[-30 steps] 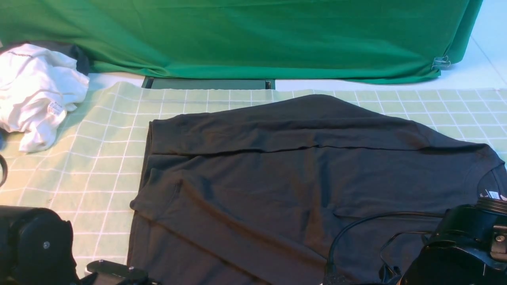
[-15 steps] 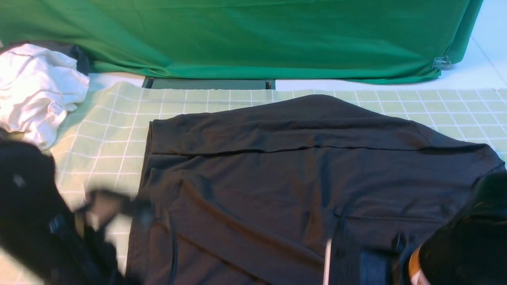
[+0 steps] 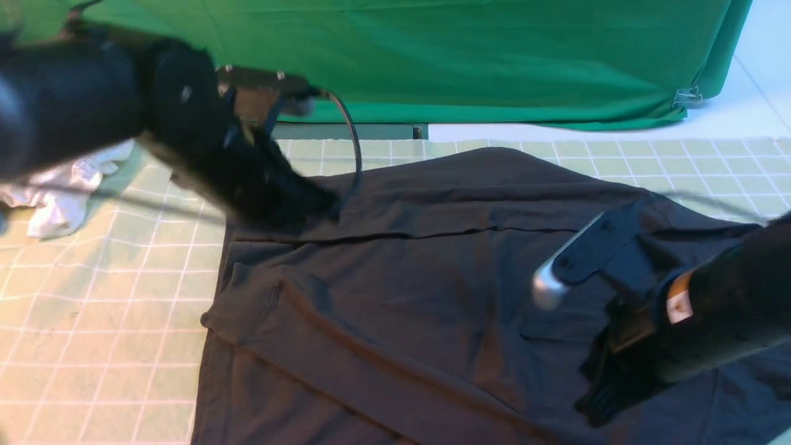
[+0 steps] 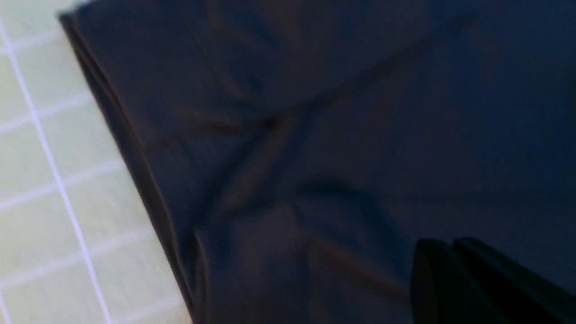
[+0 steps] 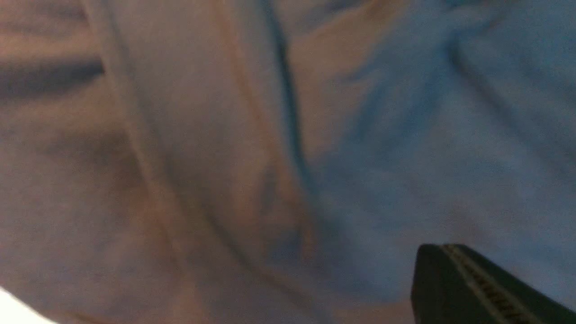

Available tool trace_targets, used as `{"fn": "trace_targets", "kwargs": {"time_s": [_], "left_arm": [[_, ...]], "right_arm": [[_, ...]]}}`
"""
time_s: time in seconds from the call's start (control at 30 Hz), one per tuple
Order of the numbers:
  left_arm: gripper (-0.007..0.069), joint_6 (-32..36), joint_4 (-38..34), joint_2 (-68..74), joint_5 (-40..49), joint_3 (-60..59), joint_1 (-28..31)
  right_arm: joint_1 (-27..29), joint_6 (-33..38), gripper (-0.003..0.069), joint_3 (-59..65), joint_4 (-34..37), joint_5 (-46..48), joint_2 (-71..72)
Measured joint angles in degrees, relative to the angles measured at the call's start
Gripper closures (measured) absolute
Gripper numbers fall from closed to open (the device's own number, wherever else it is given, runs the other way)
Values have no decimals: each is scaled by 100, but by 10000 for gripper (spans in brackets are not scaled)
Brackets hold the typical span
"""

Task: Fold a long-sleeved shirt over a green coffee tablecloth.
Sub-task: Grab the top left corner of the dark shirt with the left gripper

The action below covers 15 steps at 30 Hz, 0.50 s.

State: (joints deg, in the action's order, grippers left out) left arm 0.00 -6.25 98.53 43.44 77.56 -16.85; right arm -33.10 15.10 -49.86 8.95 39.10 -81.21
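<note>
The black long-sleeved shirt (image 3: 432, 296) lies spread on the green coffee tablecloth (image 3: 111, 309), its far part folded over toward the middle. My left gripper (image 3: 321, 207) hangs blurred over the shirt's far left corner. In the left wrist view its gripper (image 4: 452, 245) has both fingers pressed together and empty above dark fabric (image 4: 315, 112) beside the grid cloth (image 4: 45, 180). My right gripper (image 3: 590, 405) points down at the shirt's near right part. In the right wrist view its gripper (image 5: 443, 248) is shut with nothing in it, close over wrinkled cloth (image 5: 225, 157).
A crumpled white garment (image 3: 55, 204) lies at the far left, partly behind my left arm. A plain deep-green cloth (image 3: 432, 55) hangs across the back, held by a metal clip (image 3: 687, 97). Pale bare tabletop (image 3: 760, 111) shows at the far right.
Both arms swung out from the near corners over the shirt: the left to its far left corner, the right up over its right side, hiding the neck area. The shirt lies as before.
</note>
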Motion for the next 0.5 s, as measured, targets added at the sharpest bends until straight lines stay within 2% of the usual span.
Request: {"fn": "trace_targets", "kwargs": {"time_s": [0.17,0.23,0.3,0.5], "left_arm": [[650,64,-514,810,189,969,700],[627,215,-683,1086,226,1190,912],[586,338,-731,1298,256,1289,1031],[378,406,-446,1779,-13,1316,1106]], "right_arm": [[-259,-10,647,465,220,-431,-302],[-330,-99,645,758,251,-738,-356],[-335,-190,643,996,257,-1002,-409],[-335,-320,625,1240,251,-1162,-525]]}}
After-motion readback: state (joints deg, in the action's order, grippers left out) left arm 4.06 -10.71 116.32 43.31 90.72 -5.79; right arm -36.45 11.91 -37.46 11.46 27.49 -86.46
